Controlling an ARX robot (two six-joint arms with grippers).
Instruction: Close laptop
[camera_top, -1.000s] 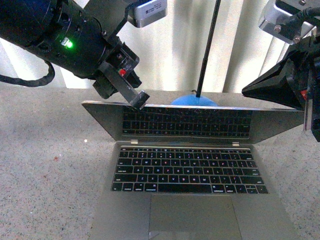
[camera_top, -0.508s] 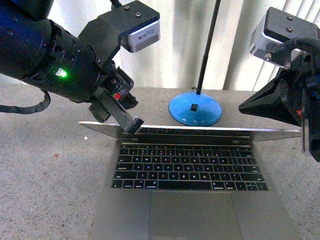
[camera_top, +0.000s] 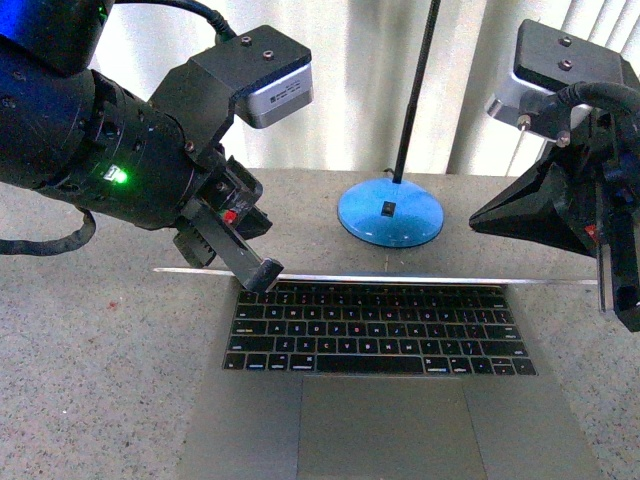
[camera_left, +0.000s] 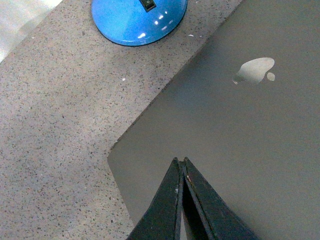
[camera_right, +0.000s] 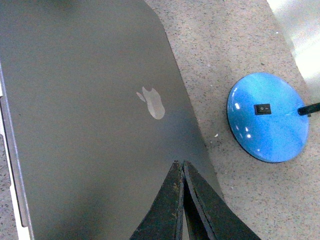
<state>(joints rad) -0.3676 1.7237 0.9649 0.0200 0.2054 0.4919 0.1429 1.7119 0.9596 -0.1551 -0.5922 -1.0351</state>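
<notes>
The grey-silver laptop (camera_top: 250, 430) lies open in front of me, its black keyboard (camera_top: 375, 330) and big trackpad in view. Its lid (camera_top: 420, 278) is lowered far over and shows only as a thin edge above the keys. My left gripper (camera_top: 262, 278) is shut, its tip resting on the lid near its left end. My right gripper (camera_top: 612, 292) is shut at the lid's right end. In the left wrist view the shut gripper (camera_left: 180, 161) lies on the plain lid (camera_left: 240, 130) near a corner. In the right wrist view the shut gripper (camera_right: 180, 164) lies on the lid (camera_right: 90, 125) below the apple logo (camera_right: 152, 102).
A blue round lamp base (camera_top: 390, 215) with a thin black stem stands just behind the laptop; it also shows in the left wrist view (camera_left: 137, 20) and the right wrist view (camera_right: 267, 117). Speckled grey tabletop (camera_top: 90, 380) lies around. Pale curtains hang behind.
The lid has swung down from showing its screen to lying edge-on to me. Both shut grippers have moved down with it.
</notes>
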